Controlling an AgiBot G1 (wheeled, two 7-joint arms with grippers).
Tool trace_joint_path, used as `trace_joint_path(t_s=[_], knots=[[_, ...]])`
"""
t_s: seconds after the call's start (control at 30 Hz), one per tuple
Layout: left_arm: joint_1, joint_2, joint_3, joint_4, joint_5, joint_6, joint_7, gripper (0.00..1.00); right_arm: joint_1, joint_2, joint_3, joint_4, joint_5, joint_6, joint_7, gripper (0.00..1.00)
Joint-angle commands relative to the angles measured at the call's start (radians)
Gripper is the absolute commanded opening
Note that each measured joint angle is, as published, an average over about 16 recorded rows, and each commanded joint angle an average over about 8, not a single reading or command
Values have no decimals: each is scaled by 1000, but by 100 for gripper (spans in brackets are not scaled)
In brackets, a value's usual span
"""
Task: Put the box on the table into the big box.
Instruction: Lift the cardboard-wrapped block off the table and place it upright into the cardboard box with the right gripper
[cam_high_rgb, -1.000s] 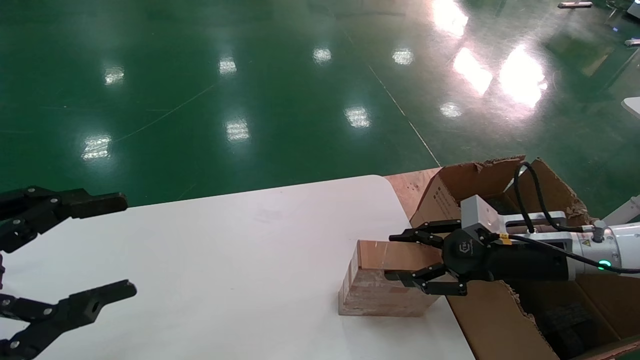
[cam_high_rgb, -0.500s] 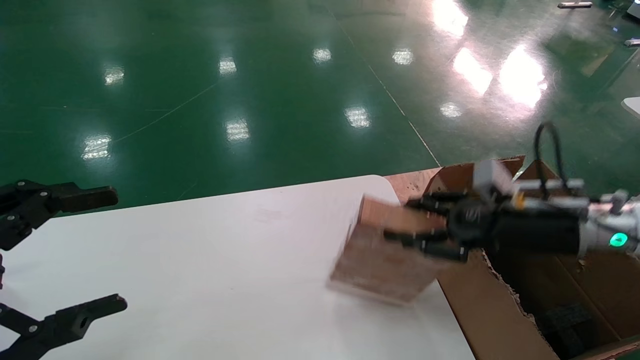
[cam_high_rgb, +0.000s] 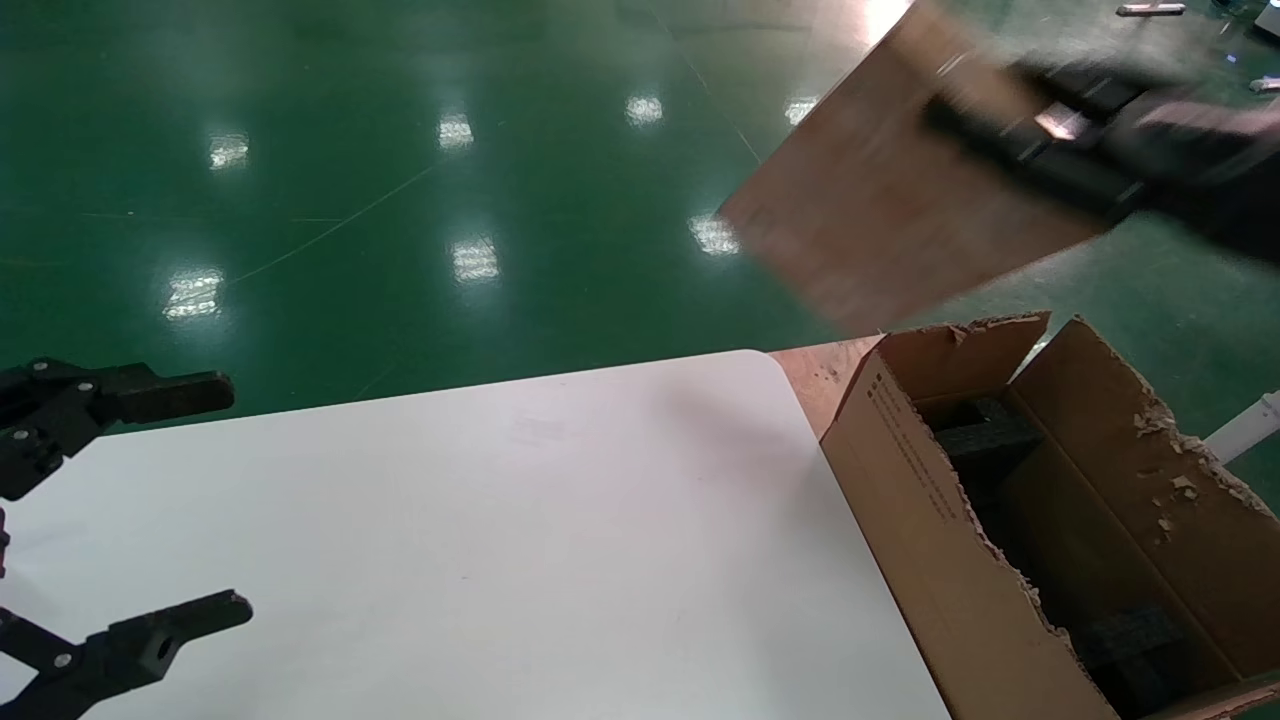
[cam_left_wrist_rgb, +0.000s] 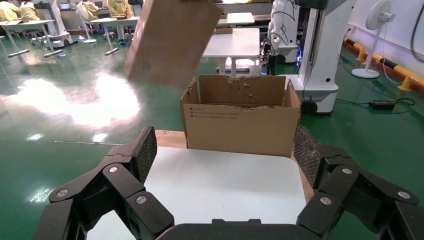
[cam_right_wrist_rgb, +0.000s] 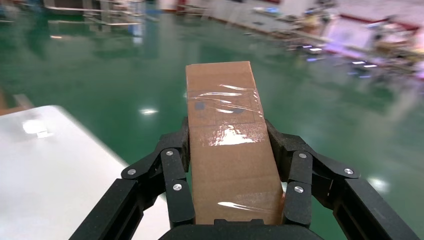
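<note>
From your head view, the box (cam_high_rgb: 890, 210) is a blurred brown shape in the air above the big box (cam_high_rgb: 1010, 560), well clear of the table (cam_high_rgb: 480, 560). Only the right wrist view shows you the grip: the right gripper (cam_right_wrist_rgb: 235, 150) is clamped on the box's two long sides, its taped face showing. Your left gripper (cam_high_rgb: 120, 520) hangs spread wide at the table's far end from the big box.

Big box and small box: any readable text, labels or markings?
Big box: small black print lines on its side, too small to read.
Box held in the right claw: taped seam, a faint mark under the tape, not legible.
No other text visible.
</note>
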Motion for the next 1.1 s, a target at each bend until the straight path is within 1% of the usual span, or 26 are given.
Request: trace_joint_path(t_s=[0.03, 0.13, 0.23, 0.37, 0.5, 0.63, 0.8, 0.97, 1.1], knots=[[0, 0, 0, 0, 0, 0, 0, 100, -17, 49, 22, 50, 33, 55, -5, 0], [0, 0, 0, 0, 0, 0, 0, 100, -55, 149, -8, 78, 74, 60, -1, 0], [0, 0, 0, 0, 0, 0, 0, 100, -90, 241, -80, 76, 118, 44, 2, 0], [0, 0, 0, 0, 0, 0, 0, 100, -110, 330, -241, 54, 194, 46, -10, 0], [0, 0, 0, 0, 0, 0, 0, 100, -79, 390, -447, 61, 304, 97, -64, 0], [0, 0, 0, 0, 0, 0, 0, 100, -6, 429, -670, 120, 452, 194, -162, 0], [0, 0, 0, 0, 0, 0, 0, 100, 118, 466, -938, 239, 667, 352, -323, 0], [0, 0, 0, 0, 0, 0, 0, 100, 266, 489, -1158, 329, 870, 488, -503, 0], [0, 0, 0, 0, 0, 0, 0, 100, 395, 493, -1308, 360, 1013, 546, -645, 0]])
